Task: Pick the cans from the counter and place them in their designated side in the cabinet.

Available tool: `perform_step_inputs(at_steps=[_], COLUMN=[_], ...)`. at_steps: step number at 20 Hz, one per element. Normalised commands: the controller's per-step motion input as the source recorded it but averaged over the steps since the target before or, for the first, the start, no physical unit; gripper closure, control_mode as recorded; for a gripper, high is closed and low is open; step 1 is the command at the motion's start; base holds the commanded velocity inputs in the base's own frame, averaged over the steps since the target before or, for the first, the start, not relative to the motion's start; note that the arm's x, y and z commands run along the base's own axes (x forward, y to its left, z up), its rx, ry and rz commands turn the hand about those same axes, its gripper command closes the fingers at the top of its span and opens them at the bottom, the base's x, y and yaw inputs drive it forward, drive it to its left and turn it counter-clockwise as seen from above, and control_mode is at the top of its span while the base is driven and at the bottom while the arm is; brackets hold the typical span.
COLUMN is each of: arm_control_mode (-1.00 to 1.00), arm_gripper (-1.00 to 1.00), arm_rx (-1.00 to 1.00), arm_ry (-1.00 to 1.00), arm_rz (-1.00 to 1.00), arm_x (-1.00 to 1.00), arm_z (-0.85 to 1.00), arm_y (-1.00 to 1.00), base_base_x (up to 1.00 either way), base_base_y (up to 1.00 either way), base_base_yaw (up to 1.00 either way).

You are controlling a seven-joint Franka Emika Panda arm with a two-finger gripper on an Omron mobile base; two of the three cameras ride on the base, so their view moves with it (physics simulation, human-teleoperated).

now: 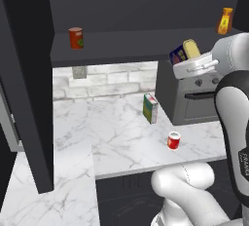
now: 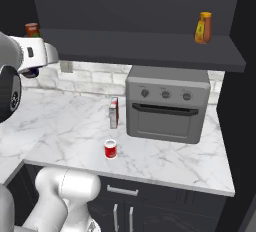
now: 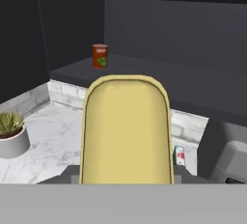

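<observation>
The gripper pinches the yellow-topped tin, raised near the cabinet shelf: carrying step. Next, set it down on its side. The red can waits near the counter's front edge.

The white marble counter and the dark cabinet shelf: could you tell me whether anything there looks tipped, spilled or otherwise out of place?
Nothing stands out. The short red can with white top and the green-and-white carton stand upright on the white marble counter, and the orange-red can stands upright on the dark cabinet shelf. No spills.
</observation>
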Motion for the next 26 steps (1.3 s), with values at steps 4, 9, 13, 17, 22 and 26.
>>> perform_step_inputs(at_steps=[4,9,13,17,22,26], arm_control_mode=[-1.0,-1.0,-1.0,-1.0,-1.0,-1.0], arm_gripper=[1.0,1.0,1.0,1.0,1.0,1.0], arm_rx=[0.0,0.0,-0.02,-0.02,-0.02,0.0], arm_ry=[0.0,0.0,0.0,0.0,0.0,0.0], arm_rz=[0.01,0.0,0.0,0.0,0.0,0.0], arm_x=[0.1,0.1,0.1,0.1,0.1,0.13], arm_z=[0.0,0.05,0.12,0.08,0.06,0.01], arm_y=[0.01,0.03,0.07,0.07,0.08,0.07], base_base_x=[0.0,0.0,0.0,0.0,0.0,0.0], base_base_y=[0.0,0.0,0.0,0.0,0.0,0.0], base_base_yaw=[0.0,0.0,0.0,0.0,0.0,0.0])
